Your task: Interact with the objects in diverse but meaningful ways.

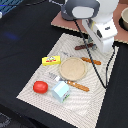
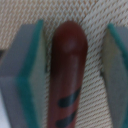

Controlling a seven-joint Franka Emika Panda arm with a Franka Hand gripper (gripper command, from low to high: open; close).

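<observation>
Claw (image 2: 70, 65) open, straddling brown sausage stick (image 2: 67, 80) at far side of mat (image 1: 35, 82). Step: grasp. Next: close pads, lift.

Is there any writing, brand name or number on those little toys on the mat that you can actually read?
No text can be read in either view.
yellow block: small red marks on its face, too blurred to read.
pale blue carton: a light patch on its front, nothing legible.
brown sausage stick: only dark stripes, no letters.
red ball: plain.
</observation>
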